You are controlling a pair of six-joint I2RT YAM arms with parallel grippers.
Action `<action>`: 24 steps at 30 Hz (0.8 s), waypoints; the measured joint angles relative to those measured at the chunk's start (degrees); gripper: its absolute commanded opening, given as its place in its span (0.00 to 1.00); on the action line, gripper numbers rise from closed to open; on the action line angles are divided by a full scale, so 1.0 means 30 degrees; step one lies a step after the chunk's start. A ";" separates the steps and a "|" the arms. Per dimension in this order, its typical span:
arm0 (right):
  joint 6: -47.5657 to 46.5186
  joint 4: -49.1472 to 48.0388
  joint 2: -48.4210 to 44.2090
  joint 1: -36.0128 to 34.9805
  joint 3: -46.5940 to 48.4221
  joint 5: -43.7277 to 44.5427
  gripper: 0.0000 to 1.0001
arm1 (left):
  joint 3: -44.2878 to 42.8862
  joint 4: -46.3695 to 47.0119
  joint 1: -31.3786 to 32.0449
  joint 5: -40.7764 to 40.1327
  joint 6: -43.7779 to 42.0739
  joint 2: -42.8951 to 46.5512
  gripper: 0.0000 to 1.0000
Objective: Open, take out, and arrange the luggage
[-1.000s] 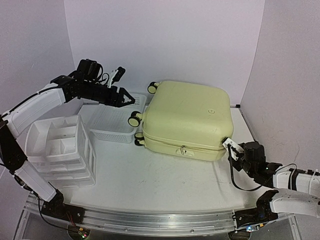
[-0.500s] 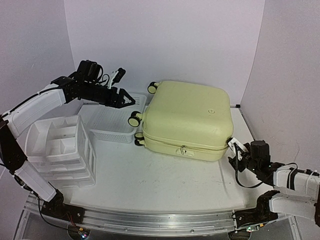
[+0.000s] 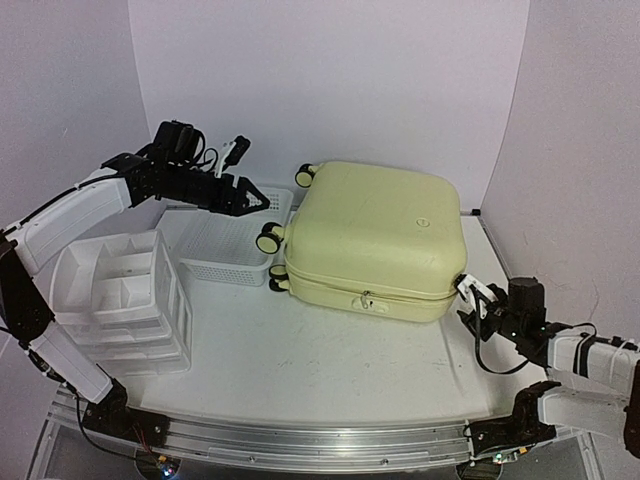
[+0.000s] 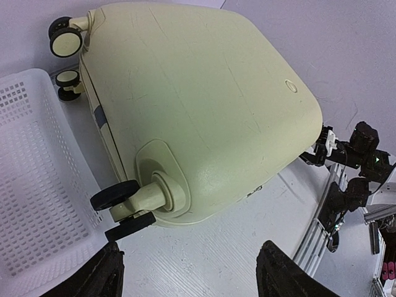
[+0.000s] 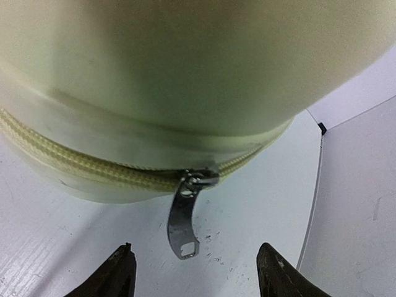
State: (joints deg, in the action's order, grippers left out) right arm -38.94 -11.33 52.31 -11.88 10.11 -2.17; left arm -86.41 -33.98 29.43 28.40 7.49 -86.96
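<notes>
While the right gripper point(image 5: 193, 267) stands released at four o'clock of the luggage point(image 3: 375, 235), advance squarely and clench the hanging zipper pull point(image 5: 184, 226).

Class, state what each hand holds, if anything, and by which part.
Nothing is held. The right hand is open before the zipper pull, not touching it; the left hand is open too.

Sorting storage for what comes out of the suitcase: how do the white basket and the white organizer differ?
The basket has mesh walls; the organizer has solid ones. The basket is one open space; the organizer is split into compartments. The basket sits beside the wheels of the suitcase; the organizer sits nearer the front, apart from the suitcase. Both are white plastic, open on top.
</notes>
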 measured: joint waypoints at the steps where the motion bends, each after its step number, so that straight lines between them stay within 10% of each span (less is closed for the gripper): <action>1: -0.0146 -0.0036 0.0168 0.0044 0.0051 -0.0240 0.63 | 0.0000 0.0007 -0.0015 0.0000 0.0000 0.0000 0.74; 24: -0.1486 -0.1581 0.1596 0.0539 0.0758 -0.1865 0.33 | 0.0182 0.0226 -0.0211 0.0182 0.0007 0.0000 0.74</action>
State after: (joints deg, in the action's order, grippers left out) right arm -43.40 -16.08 57.10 -10.26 12.38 -7.77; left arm -85.86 -33.30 28.80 28.95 7.51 -86.96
